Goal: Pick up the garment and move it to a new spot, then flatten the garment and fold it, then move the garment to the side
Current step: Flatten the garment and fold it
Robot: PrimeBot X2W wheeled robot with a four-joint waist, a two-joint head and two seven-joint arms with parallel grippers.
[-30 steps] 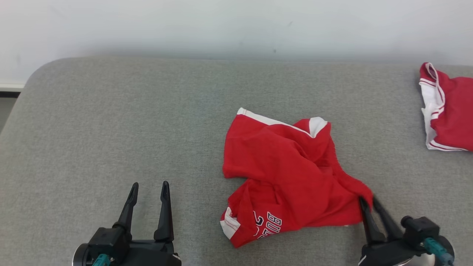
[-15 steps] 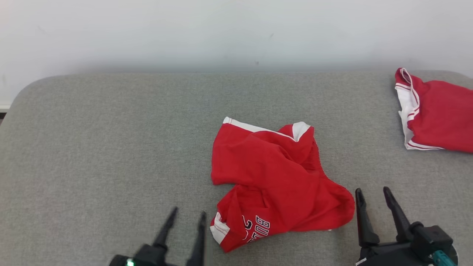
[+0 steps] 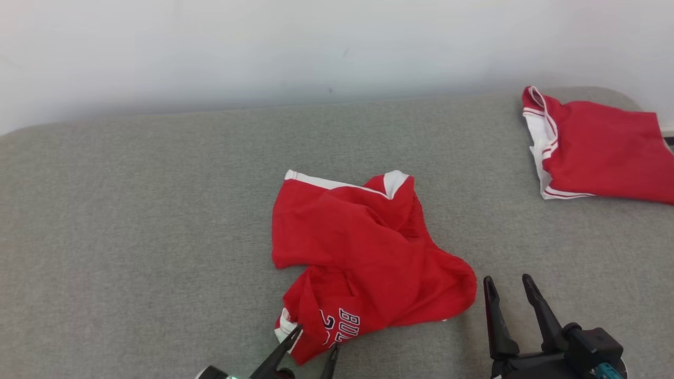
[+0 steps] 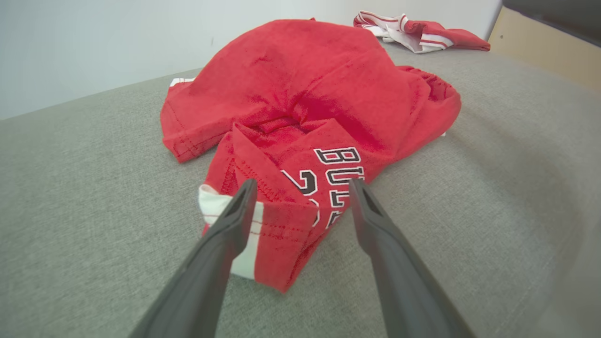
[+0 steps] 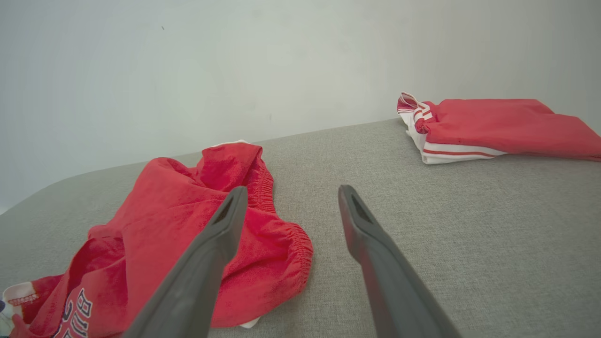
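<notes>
Red shorts (image 3: pixel 363 252) lay crumpled near the middle of the grey padded surface (image 3: pixel 131 210), bunched into a heap and neither flattened nor folded, so most of the task looked to be ahead.

At the left, the left gripper (image 4: pixel 301 184) sat low at the heap's near corner with its two fingers spread apart. In its wrist view they straddled the white-trimmed hem corner (image 4: pixel 225 220) and the black-and-white lettering (image 4: pixel 338 173) beside it. One fingertip overlapped the trim, but it was not possible to tell whether it touched the cloth; nothing was pinched. The placement read as a line-up for taking that corner, since a hemmed edge gives a firm, findable hold for pulling cloth out flat.

Further right, the heap rose into folds and ended in a rounded bulge where the gathered elastic waistband (image 5: pixel 300 244) curled over.

Just beside that bulge, the right gripper (image 3: pixel 507 278) hovered over bare surface, fingers wide and empty, clear of the fabric. It seemed posed to take the waistband side, so that both arms could draw the shorts apart.

At the far right, well apart from all this, a folded red garment (image 3: pixel 595 152) with white striped trim lay near the pale wall (image 3: pixel 263 47), apparently set aside.
</notes>
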